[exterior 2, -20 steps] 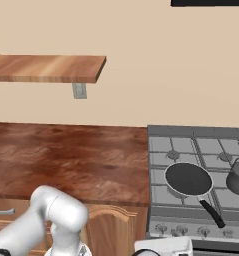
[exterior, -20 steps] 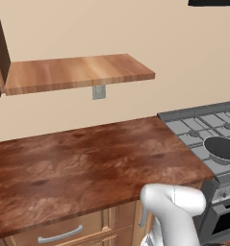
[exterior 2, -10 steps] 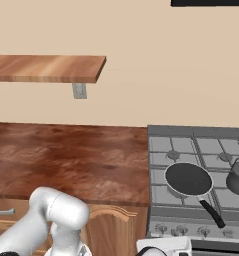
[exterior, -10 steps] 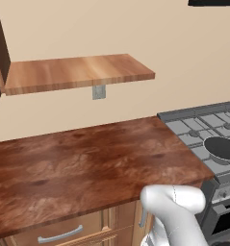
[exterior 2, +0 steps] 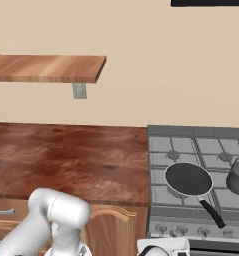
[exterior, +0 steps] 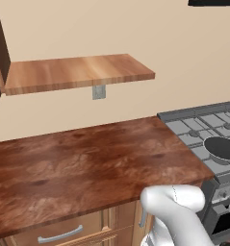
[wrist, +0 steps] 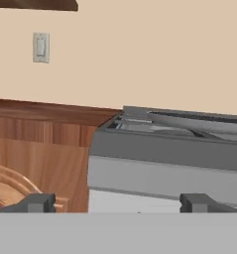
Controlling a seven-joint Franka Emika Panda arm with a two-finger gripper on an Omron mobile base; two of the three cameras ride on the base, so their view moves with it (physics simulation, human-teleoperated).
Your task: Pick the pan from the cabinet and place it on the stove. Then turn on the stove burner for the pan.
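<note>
Pan (exterior 2: pixel 188 178): lower right of right base view, on the stove (exterior 2: pixel 161 145) front-left grate, handle toward the knobs.
Pincer (wrist: pixel 117 203): released, tips wide apart, nothing between, facing stove front.
Table (exterior: pixel 78 163): left of stove.

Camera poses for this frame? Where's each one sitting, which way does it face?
Left base view: behind-left of the arm, facing forward-down over the counter; white arm at lower right.
Right base view: behind-right, facing the stove; arm at lower left.
Hand view: low, level, facing the stove front; tool fingertips apart at the bottom.
Both base views share the pan on the stove and the shelf.
</note>
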